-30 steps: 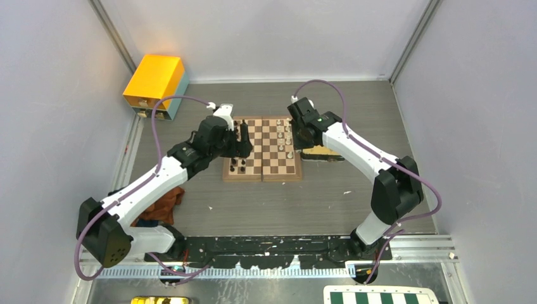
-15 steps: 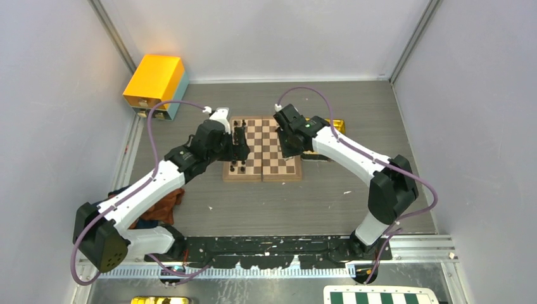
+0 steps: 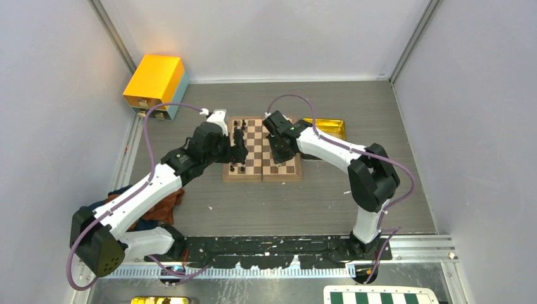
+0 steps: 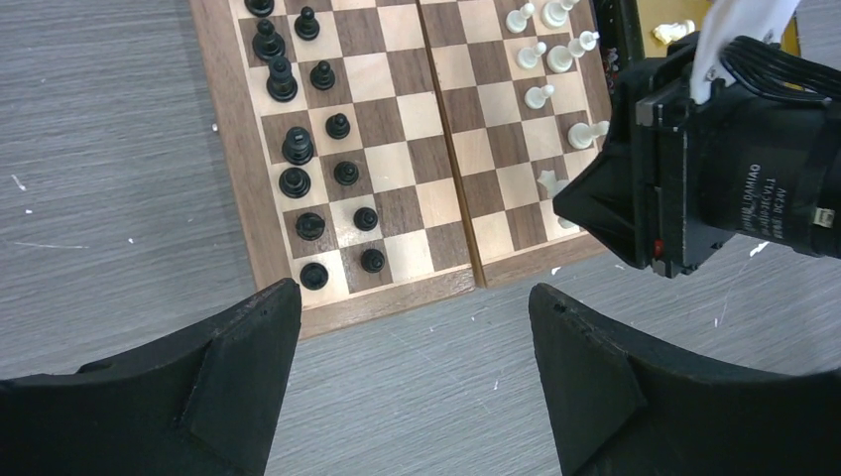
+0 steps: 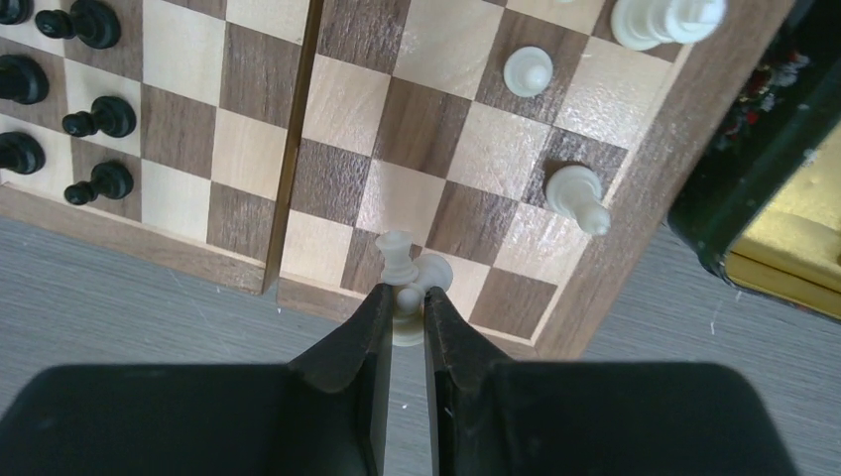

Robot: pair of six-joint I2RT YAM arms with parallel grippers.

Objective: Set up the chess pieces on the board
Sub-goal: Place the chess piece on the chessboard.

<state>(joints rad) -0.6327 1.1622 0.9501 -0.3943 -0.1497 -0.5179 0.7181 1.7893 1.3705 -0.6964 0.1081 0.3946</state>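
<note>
**Clerk:** Item in hand?

**Keeper:** One small cream-white pawn (image 5: 408, 296), pinched between the closed fingers of the right tool (image 5: 406, 315). It sits over the near edge row of the square wooden chessboard (image 5: 258, 79), on the cream-white side. A second, leaning cream-white piece (image 5: 397, 253) stands just beside it; whether they touch, I cannot tell.

**Clerk:** Handling?

**Keeper:** Judged light, rigid, smooth and narrow-based, so likely to slip or topple at a nudge. Best taken squarely on the upper stem, under the head. The leaning neighbour leaves little room for setting it down.

**Clerk:** The other tool?

**Keeper:** Left tool (image 4: 412, 337): jaws wide apart, nothing between them, hanging over the grey desk (image 4: 99, 198) by the board's near edge.

**Clerk:** Views compared?

**Keeper:**
- **Right wrist:** the grip itself.
- **Left wrist:** black chess pieces (image 4: 298, 149) in two files along one side and cream-white chess pieces (image 4: 540, 96) opposite. The held pawn is hidden behind the right tool's body.
- **Top:** both arms meeting over the board and a shiny gold tray (image 3: 330, 126) at its right. The pieces are too small to sort.
</note>
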